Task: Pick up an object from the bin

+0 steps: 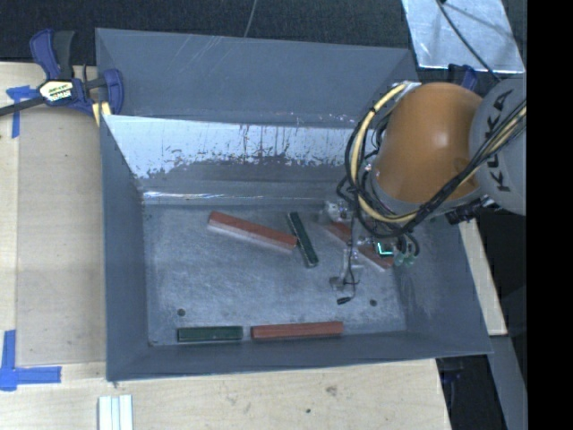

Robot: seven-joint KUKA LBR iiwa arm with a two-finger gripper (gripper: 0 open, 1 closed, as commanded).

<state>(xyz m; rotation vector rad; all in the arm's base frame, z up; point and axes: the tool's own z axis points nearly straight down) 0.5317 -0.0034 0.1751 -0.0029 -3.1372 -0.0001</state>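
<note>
As the gripper (345,283) hangs low at the right of the bin (125,240), a red-brown bar (338,234) lies just behind it, half under the wrist. Whether the claw is open cannot be told, and nothing is visibly held. The bar looks stiff, light and flat, best pinched across its narrow width, mid-length.

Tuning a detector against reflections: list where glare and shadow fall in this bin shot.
Camera view: a bright sheen runs across the bin's back wall, streaked with dark marks; the orange cover carries a soft highlight; the floor is evenly lit, and the red-brown bar and dark green bar mid-floor cast hardly any shadow.
</note>
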